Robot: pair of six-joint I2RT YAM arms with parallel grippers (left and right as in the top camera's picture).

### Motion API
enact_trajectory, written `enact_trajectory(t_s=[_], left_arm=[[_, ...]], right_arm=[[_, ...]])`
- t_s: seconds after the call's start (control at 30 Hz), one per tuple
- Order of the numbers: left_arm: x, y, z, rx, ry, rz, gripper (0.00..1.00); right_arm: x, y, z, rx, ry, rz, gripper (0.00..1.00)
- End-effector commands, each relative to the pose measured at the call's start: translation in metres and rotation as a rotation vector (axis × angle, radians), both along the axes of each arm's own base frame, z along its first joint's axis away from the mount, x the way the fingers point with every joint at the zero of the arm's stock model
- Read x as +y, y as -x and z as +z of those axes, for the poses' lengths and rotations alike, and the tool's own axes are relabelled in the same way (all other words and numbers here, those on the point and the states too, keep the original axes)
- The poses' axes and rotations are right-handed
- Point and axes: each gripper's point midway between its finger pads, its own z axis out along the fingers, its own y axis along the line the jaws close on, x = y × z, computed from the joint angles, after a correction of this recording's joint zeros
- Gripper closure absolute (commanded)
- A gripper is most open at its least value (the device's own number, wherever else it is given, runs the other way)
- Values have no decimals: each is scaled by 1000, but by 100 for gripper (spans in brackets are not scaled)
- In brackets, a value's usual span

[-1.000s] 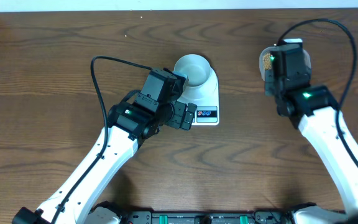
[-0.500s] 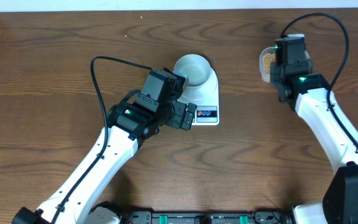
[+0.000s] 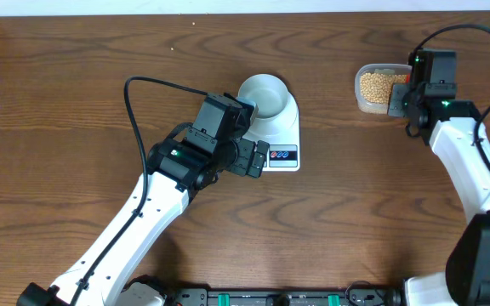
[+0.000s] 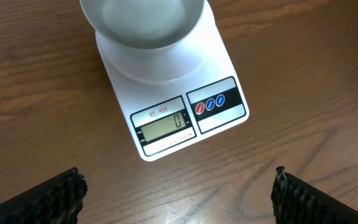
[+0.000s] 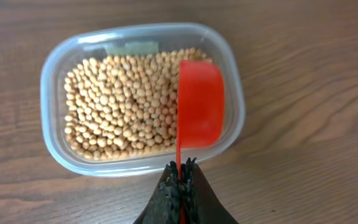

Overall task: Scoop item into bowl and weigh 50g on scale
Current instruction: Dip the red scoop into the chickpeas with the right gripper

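Many beans (image 5: 123, 99) fill a clear tub (image 5: 50, 81) on the table (image 3: 75, 85), well apart from the scale (image 4: 219, 59).
Right end effector (image 5: 180, 180) pinches a red scoop (image 5: 199, 102) by its handle over the tub's right side; left end effector (image 4: 179, 186) hangs spread wide near the scale's display, the bowl (image 4: 142, 22) resting on its platform.

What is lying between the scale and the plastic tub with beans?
Nothing; the overhead view shows only bare tabletop between scale and tub.
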Motion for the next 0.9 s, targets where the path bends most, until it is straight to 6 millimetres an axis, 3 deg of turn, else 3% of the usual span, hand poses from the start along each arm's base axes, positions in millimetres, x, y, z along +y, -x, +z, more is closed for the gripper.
enact_trajectory(t_s=[0.0, 0.13, 0.33, 0.53, 0.87], left_arm=[[1, 2, -6, 15, -12, 3, 3], [1, 2, -6, 15, -12, 3, 3], [1, 2, -6, 15, -12, 3, 2], [1, 2, -6, 15, -12, 3, 3], [1, 2, -6, 15, -12, 3, 3]], right_arm=[[7, -2, -22, 48, -52, -17, 99], [15, -1, -35, 78, -115, -20, 99], [29, -2, -38, 77, -260, -44, 99], [31, -1, -40, 86, -435, -112, 99], [30, 1, -71, 167, -645, -204, 99]])
